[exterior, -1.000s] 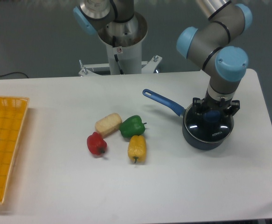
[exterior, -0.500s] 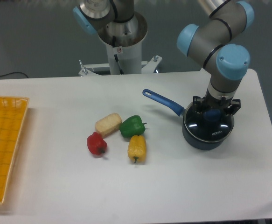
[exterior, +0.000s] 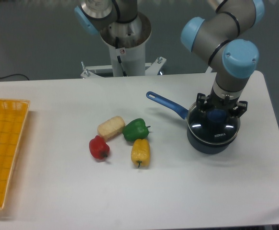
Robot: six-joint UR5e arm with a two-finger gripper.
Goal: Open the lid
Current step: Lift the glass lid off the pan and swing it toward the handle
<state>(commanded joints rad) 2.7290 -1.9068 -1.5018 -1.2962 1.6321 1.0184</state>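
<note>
My claw (exterior: 217, 115) is closed on the blue knob of the lid (exterior: 213, 128), which sits just above the saucepan (exterior: 207, 143) at the right of the desk (exterior: 58, 191). Compared with a second ago, the lid has risen slightly off the rim.

peppers (exterior: 129, 140) well left of saucepan (exterior: 211, 136)

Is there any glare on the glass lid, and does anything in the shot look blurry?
In the fixed camera view, the lid shows small white glints near its rim, yet its lettering stays faintly visible; the gripper at the knob looks sharp; shadows under the peppers are soft; overall focus is slightly soft.
</note>
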